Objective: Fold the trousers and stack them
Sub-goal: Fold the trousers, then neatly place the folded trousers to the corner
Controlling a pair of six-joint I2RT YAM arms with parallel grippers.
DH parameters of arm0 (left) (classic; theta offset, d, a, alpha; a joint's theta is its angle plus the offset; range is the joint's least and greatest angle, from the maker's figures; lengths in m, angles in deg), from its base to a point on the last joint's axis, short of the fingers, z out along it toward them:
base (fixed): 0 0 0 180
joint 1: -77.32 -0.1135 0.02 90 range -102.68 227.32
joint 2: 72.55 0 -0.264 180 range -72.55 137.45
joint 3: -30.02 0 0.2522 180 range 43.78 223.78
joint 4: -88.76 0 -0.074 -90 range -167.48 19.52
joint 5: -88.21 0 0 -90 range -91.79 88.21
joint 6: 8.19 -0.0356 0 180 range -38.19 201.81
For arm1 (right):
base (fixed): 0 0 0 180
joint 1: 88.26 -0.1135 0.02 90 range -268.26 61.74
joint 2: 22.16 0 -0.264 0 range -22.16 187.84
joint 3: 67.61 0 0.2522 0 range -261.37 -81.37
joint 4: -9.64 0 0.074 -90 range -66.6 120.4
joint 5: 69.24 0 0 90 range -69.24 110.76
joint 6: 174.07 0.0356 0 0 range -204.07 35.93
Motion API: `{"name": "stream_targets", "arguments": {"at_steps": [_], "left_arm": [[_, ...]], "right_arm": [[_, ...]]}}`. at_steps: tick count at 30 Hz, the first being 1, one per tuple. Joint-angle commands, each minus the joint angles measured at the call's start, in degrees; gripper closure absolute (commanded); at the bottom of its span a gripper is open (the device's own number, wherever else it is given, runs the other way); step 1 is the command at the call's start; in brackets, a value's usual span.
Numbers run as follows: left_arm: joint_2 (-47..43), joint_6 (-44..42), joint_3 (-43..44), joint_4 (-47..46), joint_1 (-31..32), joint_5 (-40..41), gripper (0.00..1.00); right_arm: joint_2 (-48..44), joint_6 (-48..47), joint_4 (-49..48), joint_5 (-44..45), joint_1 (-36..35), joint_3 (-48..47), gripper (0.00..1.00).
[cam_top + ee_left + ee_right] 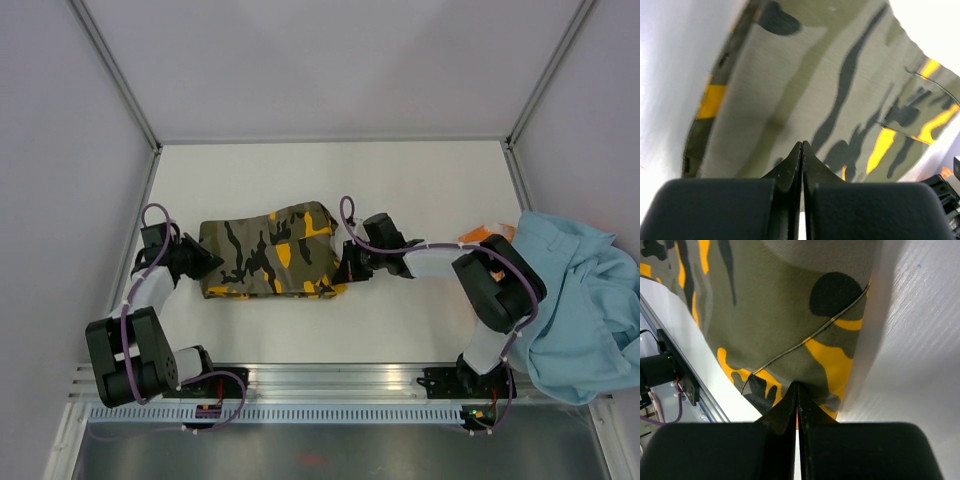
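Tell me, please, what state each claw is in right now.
Left claw: closed, at one end of the camouflage trousers; cannot tell whether it holds any cloth.
Right claw: closed, at their other end; cannot tell here either.

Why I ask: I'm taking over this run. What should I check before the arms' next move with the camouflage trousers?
1. Left fingers closed at the left end of the trousers: ok.
2. Right fingers closed at the right near corner: ok.
3. How much cloth, if any, each claw holds: cannot tell.
4. Trousers folded compact, lying between the two arms: ok.
5. Bare table behind the trousers: ok.
6. Light-blue garment clear of the right arm: cannot tell; they meet at the elbow in the top view.
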Motion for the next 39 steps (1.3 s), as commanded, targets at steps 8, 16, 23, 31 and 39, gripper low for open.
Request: {"name": "stream_targets", "arguments": {"at_steps": [8, 16, 23, 31, 39], "left_arm": [[2.44, -2.7, 2.91, -1.28, -0.05, 3.11, 0.98], [-4.42, -11.74, 17.32, 6.37, -0.05, 12.58, 0.38], [3.64, -15.62, 20.85, 9.89, -0.05, 17.8, 0.27], [10.78, -17.47, 16.37, 4.71, -0.05, 13.66, 0.26], [18.06, -15.63, 14.87, 2.06, 0.39, 10.23, 0.28]], "right_arm": [[-5.16, -4.85, 10.29, 2.07, -0.85, -7.59, 1.0], [-15.72, -12.05, 21.29, 9.01, -0.85, -19.63, 0.06], [-11.08, -14.0, 21.83, 17.87, -0.5, -24.47, 0.02], [-2.46, -9.43, 19.63, 20.97, -0.59, -23.25, 0.02], [4.22, -3.1, 10.76, 19.57, -0.5, -18.32, 0.02]]}}
